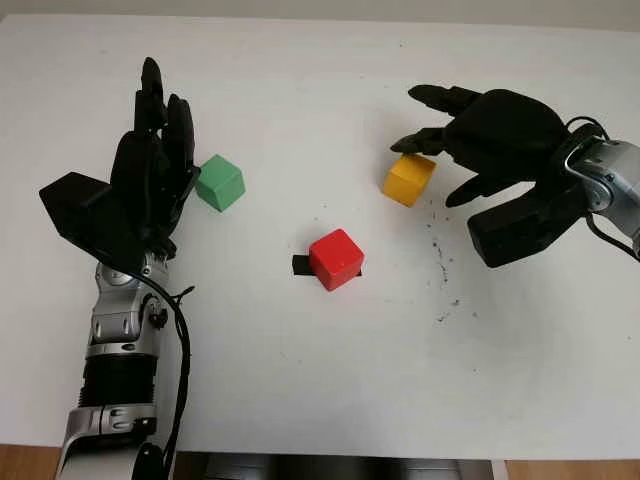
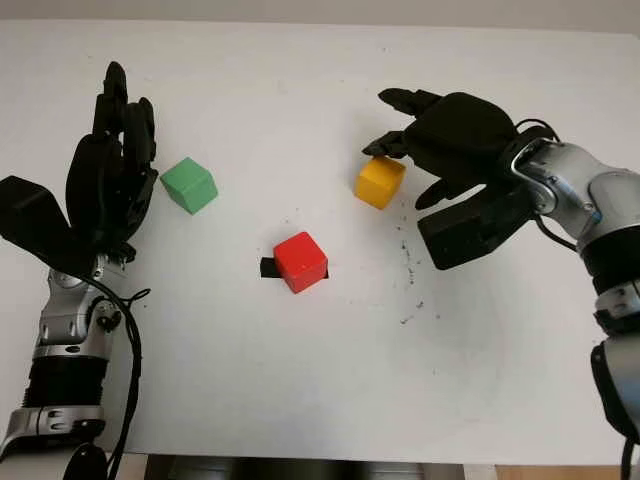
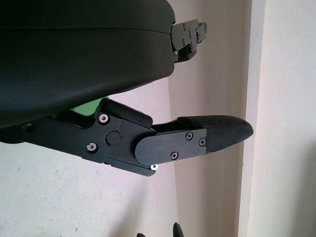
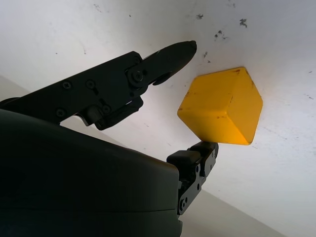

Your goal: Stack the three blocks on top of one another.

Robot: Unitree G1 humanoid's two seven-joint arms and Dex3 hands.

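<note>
- Right robot hand [image 1: 455, 140] at the yellow block [image 1: 409, 179], fingers around it but not clamped; one fingertip [image 4: 203, 148] touching an edge.
- Left robot hand [image 1: 150, 165] open, just beside the green block [image 1: 220, 182].
- Red block [image 1: 336, 259] mid-table [image 1: 300, 380], apart from both, over a small black mark [image 1: 299, 265].
</note>
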